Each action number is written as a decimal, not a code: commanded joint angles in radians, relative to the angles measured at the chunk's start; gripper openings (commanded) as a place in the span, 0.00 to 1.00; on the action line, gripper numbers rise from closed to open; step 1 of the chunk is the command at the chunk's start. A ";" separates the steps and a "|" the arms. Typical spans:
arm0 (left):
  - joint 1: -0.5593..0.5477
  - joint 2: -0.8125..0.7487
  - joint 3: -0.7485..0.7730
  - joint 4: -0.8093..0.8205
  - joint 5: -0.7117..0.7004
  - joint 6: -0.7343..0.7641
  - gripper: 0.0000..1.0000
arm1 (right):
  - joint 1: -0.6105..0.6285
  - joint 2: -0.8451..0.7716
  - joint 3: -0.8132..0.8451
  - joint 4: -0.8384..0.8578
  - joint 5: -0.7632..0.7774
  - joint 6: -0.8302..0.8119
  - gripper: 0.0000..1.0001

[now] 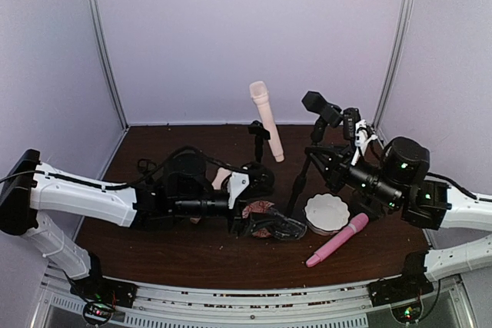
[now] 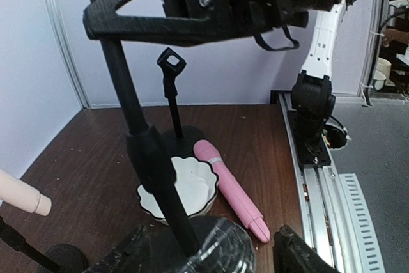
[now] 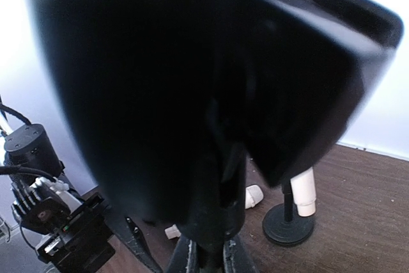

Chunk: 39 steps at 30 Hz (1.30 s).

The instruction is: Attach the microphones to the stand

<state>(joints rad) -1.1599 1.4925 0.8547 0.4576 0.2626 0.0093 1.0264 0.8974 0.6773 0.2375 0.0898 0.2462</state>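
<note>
Top external: brown, seemingly wooden table (image 1: 231, 260); lilac walls (image 1: 246, 36).

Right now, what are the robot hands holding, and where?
Right gripper: the stand's pole, up high. Left gripper: around the stand's base, a grip cannot be told.

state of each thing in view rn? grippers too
peach microphone: clipped in the back stand, tilted, head up.
pink microphone: loose, flat on the table by the dish.
front stand: clip empty, pole held by the right gripper.
right gripper: shut on the front stand.
left gripper: open around the front stand's base.
dish: upright, empty.
third stand: upright, clip empty.
</note>
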 commanded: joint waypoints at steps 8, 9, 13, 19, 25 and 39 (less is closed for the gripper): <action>0.002 0.108 -0.043 0.273 -0.055 -0.062 0.61 | 0.034 0.069 0.077 0.254 -0.096 0.109 0.00; 0.002 0.115 -0.041 0.274 -0.050 -0.064 0.61 | 0.034 0.069 0.077 0.256 -0.096 0.111 0.00; 0.002 0.127 -0.045 0.273 -0.052 -0.073 0.59 | 0.036 0.059 0.079 0.257 -0.096 0.111 0.00; 0.002 0.135 -0.053 0.278 -0.053 -0.077 0.45 | 0.035 0.058 0.081 0.249 -0.099 0.107 0.00; 0.008 0.150 -0.033 0.257 -0.043 -0.092 0.21 | 0.036 0.076 0.084 0.258 -0.109 0.110 0.00; 0.087 -0.009 -0.087 0.202 0.021 -0.117 0.00 | 0.037 0.124 0.069 0.111 -0.159 0.043 0.70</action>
<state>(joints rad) -1.1137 1.5429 0.7551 0.5777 0.2398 -0.1112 1.0599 1.0080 0.7658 0.3725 -0.0307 0.3012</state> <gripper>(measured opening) 0.174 0.674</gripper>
